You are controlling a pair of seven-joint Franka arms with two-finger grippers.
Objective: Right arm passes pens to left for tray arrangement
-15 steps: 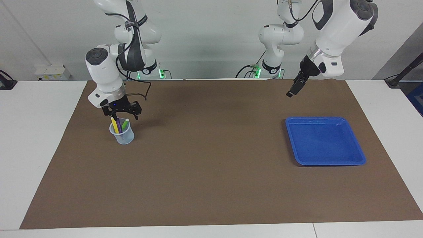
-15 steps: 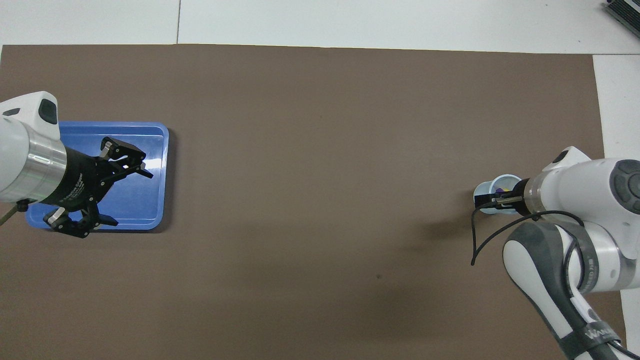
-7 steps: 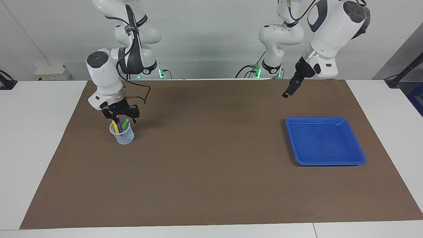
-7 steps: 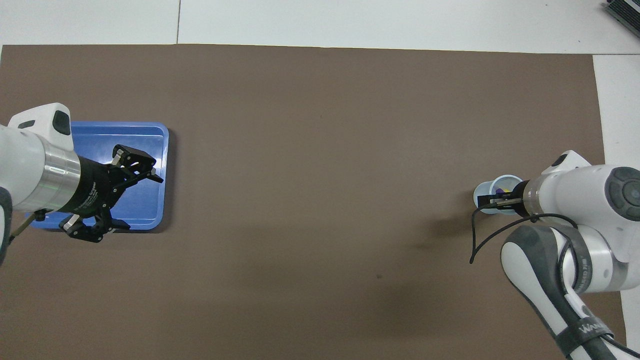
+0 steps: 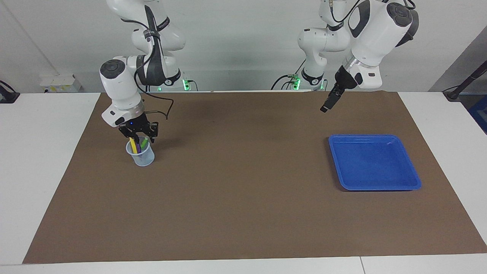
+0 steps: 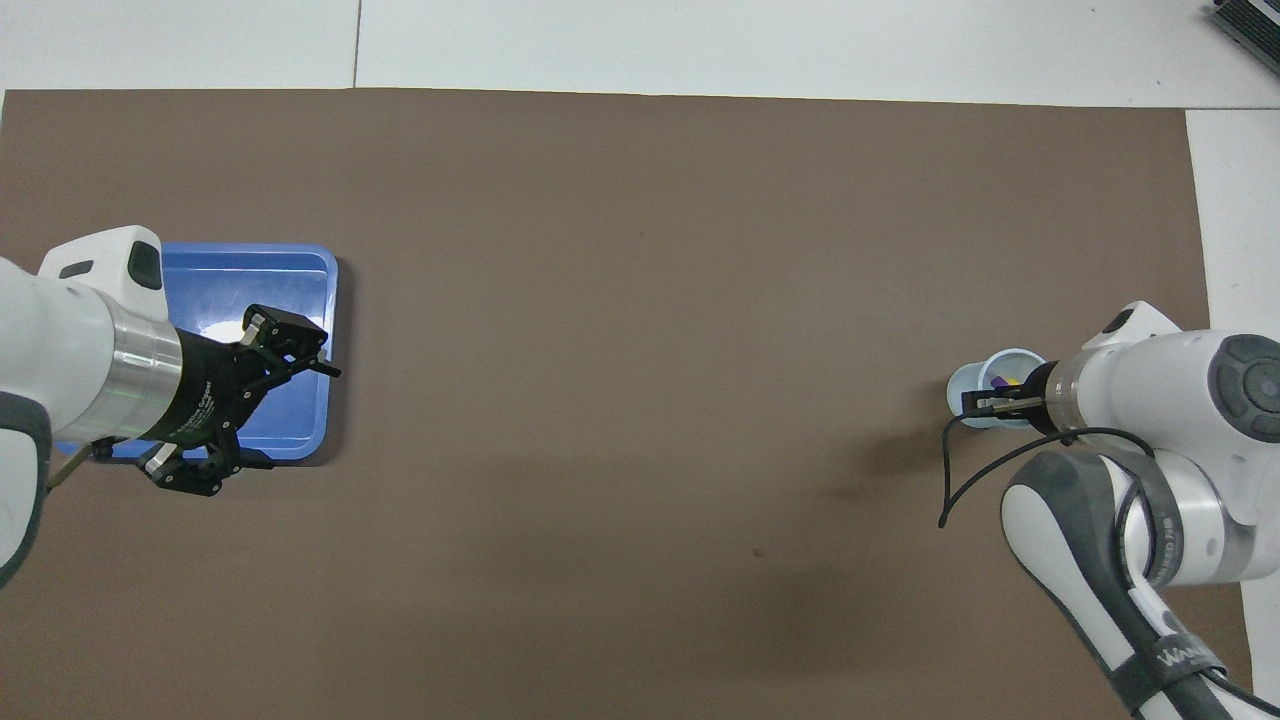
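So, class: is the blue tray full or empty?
Empty. The blue tray shows only bare blue floor in the facing view; all three pens stand in the cup.

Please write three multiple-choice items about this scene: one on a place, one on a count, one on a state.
1. Where are the pens?
A. in the cup
B. in the tray
C. on the mat

2. How many pens show?
A. one
B. three
C. five

3. The tray is
A. empty
B. full of pens
C. upside down

Key: 1 A, they stand in the cup under the right gripper. 2 B, yellow, purple, green. 3 A, only bare blue floor shows; the left gripper hangs above the mat.
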